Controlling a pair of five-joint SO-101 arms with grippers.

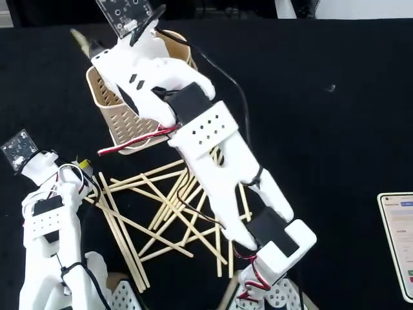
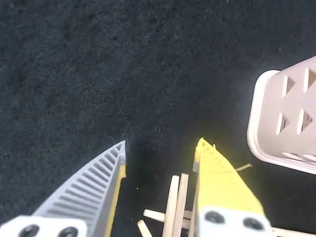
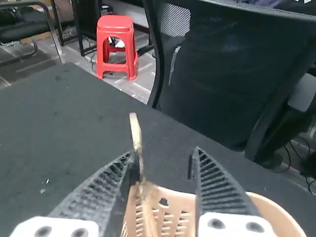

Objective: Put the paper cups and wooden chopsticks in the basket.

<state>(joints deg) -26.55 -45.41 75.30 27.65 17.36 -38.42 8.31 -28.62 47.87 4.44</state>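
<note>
- 1 chopstick [image 3: 134, 128] leans on 1 jaw of the right claw [image 3: 163, 151], whose jaws stand apart and grip nothing. Its tip pokes up past the basket [image 1: 119, 123] below.
- Risk: it looks loosely propped, so it may tip over the rim onto the worktop [image 1: 322, 129], or cling to the jaw and get dragged out when the arm pulls away.
- Many chopsticks [image 1: 169, 201] lie crossed in a heap just beside the basket. Grabbing 1 could drag or flick its neighbours.
- Left claw [image 2: 161, 142] hangs spread wide over the heap's edge, with 2 stick ends between its jaws and the basket near.
- Obstacle: the right arm stretches across the heap to the basket, so I judge the 2 arms could clash there.
- Nearby: a phone [image 1: 397, 239] at the worktop's edge; a chair [image 3: 237, 74] and a red stool [image 3: 117, 44] beyond.
</note>
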